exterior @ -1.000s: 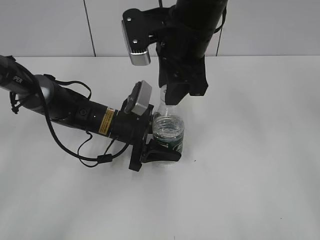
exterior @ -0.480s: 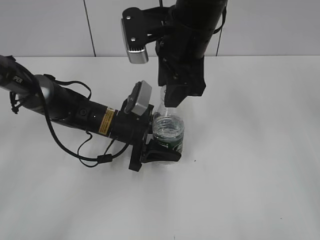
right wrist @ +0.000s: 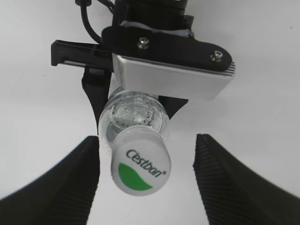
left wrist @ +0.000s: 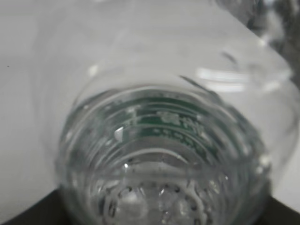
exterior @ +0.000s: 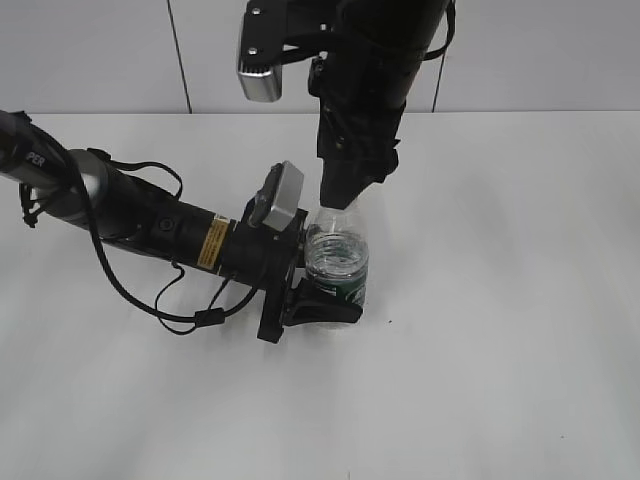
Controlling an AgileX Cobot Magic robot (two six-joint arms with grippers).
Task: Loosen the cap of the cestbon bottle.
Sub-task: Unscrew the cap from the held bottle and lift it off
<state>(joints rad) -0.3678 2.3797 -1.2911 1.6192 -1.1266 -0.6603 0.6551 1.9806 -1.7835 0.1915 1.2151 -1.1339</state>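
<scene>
The cestbon bottle (exterior: pixel 337 262) stands on the white table, clear with a dark green label. My left gripper (exterior: pixel 330 285) is shut on its body from the left. In the left wrist view the bottle (left wrist: pixel 164 154) fills the frame. My right gripper (exterior: pixel 341 197) hangs straight over the bottle's neck and hides the cap in the exterior view. In the right wrist view the white cap (right wrist: pixel 140 166) with its green logo sits on the bottle (right wrist: pixel 133 115). The right gripper (right wrist: pixel 146 187) is open, its black jaws on either side of the cap with a gap on each side.
The left arm (exterior: pixel 130 215) with its cable lies across the table's left half. The left wrist camera (right wrist: pixel 173 70) and a black finger (right wrist: pixel 70 51) show above the bottle in the right wrist view. A grey panelled wall (exterior: pixel 100 50) runs behind the white table (exterior: pixel 500 300).
The right arm has lifted and turned a little above the bottle. The left arm and the bottle have stayed still.
</scene>
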